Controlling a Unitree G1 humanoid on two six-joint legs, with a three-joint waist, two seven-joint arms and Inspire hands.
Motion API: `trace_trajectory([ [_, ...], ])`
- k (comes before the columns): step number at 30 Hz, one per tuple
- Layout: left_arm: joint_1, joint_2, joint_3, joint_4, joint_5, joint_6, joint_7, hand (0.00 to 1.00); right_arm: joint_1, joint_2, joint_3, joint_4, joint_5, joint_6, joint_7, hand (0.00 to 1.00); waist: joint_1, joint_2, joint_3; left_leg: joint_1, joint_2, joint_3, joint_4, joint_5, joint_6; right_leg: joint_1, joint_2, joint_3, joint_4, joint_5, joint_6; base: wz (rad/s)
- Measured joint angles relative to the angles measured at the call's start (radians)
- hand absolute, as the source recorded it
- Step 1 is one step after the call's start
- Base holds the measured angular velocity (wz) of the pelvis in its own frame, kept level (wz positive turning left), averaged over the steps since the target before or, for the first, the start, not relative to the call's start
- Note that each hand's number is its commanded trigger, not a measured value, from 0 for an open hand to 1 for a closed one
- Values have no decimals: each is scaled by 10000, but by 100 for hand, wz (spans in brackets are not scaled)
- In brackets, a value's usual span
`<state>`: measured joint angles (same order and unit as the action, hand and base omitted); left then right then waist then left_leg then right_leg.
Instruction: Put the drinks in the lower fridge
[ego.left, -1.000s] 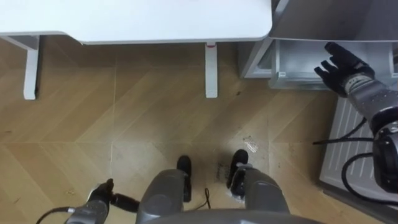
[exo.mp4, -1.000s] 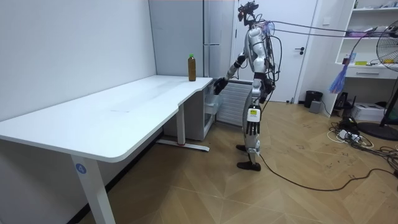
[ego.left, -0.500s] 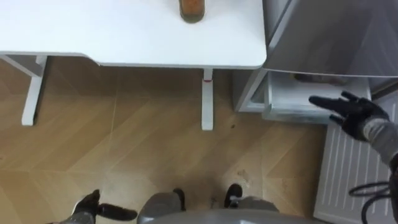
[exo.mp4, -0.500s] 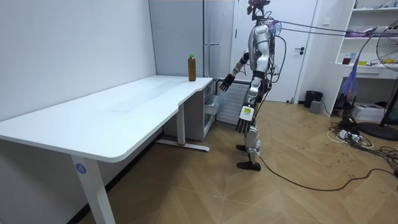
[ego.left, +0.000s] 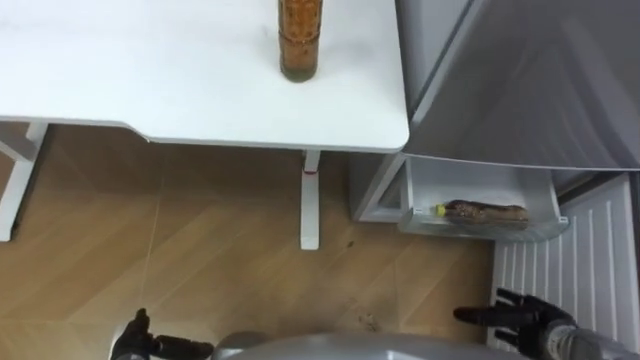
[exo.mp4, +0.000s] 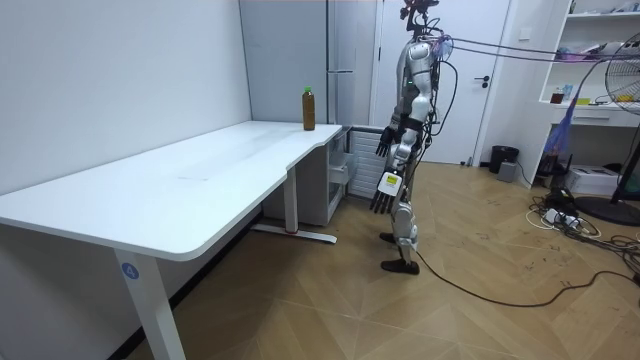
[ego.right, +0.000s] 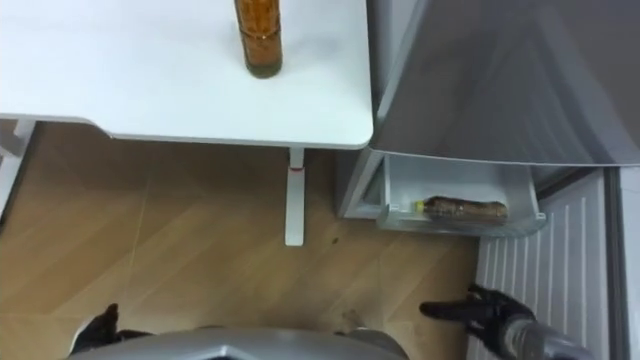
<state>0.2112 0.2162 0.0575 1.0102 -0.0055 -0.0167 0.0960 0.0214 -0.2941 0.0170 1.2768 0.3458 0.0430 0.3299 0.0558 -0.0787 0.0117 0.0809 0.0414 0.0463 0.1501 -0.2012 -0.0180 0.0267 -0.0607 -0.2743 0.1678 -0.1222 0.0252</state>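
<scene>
Before the fridge (ego.left: 520, 80), right hand (ego.left: 527, 318) hangs low with fingers spread, empty; left hand (ego.left: 136, 343) likewise loose.

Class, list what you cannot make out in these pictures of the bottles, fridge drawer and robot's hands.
Table bottle: its top is cut off by the eye views' upper edge.
Drawer: its back is hidden under the fridge front, eye views.
Drawer bottle: too blurred to tell how full, eye views.
Left hand: its wrist is cut off by the lower edge, eye views.
</scene>
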Motion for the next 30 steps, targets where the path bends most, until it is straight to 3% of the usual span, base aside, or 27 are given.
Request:
trace_trajectory([
  [2, 17, -112, 0, 13, -2, -150, 42, 0, 142, 258, -2, 72, 7, -184, 19, 0, -19, 53, 10, 219, 4, -4, -12, -63, -6, 237, 20, 8, -36, -58, 34, 0],
  [5, 24, -216, 19, 12, 29, -272, 139, 0, 424, 584, -8, 49, -5, -281, 13, 0, -14, 115, -48, 357, 8, -7, -19, -137, 5, 409, 51, 48, -140, -96, 61, 0],
  [9, 98, -368, 429, 73, 185, -271, 295, 0, 603, 762, -42, 124, 3, -287, 6, 0, -68, 150, -58, 368, 8, -3, -11, -155, 15, 431, 90, 258, -161, -107, 77, 0],
  [13, 69, -485, 464, 109, 147, -271, 314, 0, 604, 957, -61, 127, 42, -436, -62, 0, -242, 185, -54, 378, 14, -8, -7, -170, 14, 453, 108, 325, -180, -107, 77, 1],
  [19, -254, -742, 462, 422, -51, -298, 324, 0, 595, 1311, -94, 163, 35, -511, -445, 0, -287, 250, -44, 623, 27, 46, -89, -291, 45, 611, 203, 786, -205, -119, 90, -7],
  [22, -219, -916, 467, 473, -817, -290, 328, 0, 688, 1386, -93, 138, 236, -530, -680, 0, -259, 288, -59, 670, 38, 178, -73, -351, 61, 676, 235, 942, -302, -116, 100, -11],
  [27, -138, -940, 491, 469, -1828, -267, 367, 0, 884, 1418, -207, 107, 514, -535, -969, 0, -263, 451, -83, 751, 55, 209, -75, -358, 57, 700, 266, 1035, -316, -114, 102, -1],
  [30, -151, -1048, 1053, 435, -2154, -266, 409, 0, 960, 1417, -511, 111, 417, -556, -952, 0, -263, 591, -99, 853, 69, 245, -89, -359, 56, 763, 279, 1096, -282, -116, 104, -7],
])
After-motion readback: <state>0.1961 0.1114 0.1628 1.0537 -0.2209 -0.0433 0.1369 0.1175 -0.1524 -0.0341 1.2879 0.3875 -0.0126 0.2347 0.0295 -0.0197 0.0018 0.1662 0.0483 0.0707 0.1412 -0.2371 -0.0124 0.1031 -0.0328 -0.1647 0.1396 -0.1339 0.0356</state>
